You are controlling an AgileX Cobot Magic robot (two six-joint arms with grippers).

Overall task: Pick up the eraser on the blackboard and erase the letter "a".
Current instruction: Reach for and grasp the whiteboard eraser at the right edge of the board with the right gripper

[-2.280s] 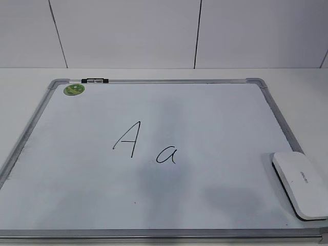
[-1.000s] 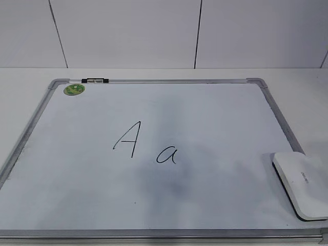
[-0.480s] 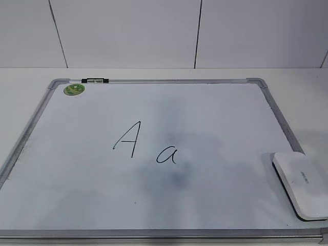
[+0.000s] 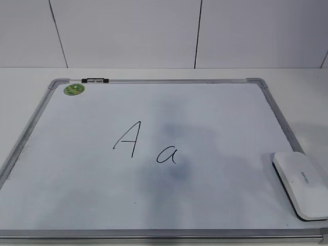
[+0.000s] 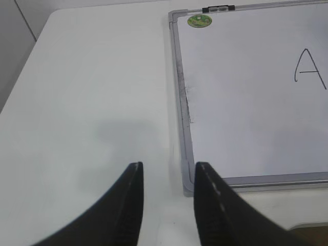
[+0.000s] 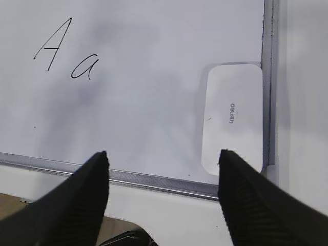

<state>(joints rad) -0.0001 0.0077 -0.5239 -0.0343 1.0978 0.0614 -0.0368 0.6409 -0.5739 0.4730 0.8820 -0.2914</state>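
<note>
Meanwhile right claw gapes wide and empty near the eraser; left claw narrowly parted, empty

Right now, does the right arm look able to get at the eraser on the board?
Probably yes. The right tool is open and empty, the eraser lies just ahead of it at the blackboard's right edge, and nothing lies between them or on top of it.
</note>
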